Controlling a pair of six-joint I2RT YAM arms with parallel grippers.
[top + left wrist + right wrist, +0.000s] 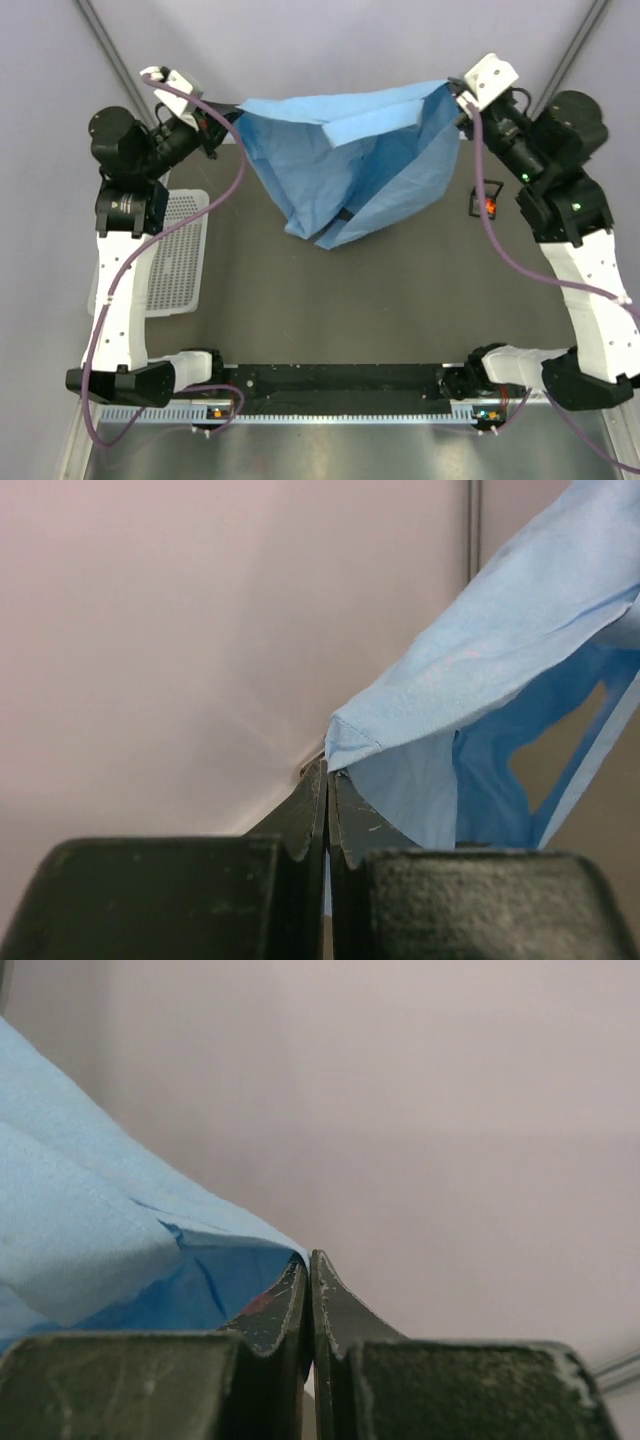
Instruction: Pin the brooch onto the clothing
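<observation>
While both grippers pinch the light blue shirt, it hangs between them across the top of the frame like a hammock. The left gripper is closed tight on one corner. The right gripper is closed tight on another edge. The tiny red brooch sits on the dark table at the right, near the hanging cloth. I think the shirt should go down flat next. Both arms should drop together, pull gently apart, and not cover the brooch. No words can be read anywhere.
</observation>
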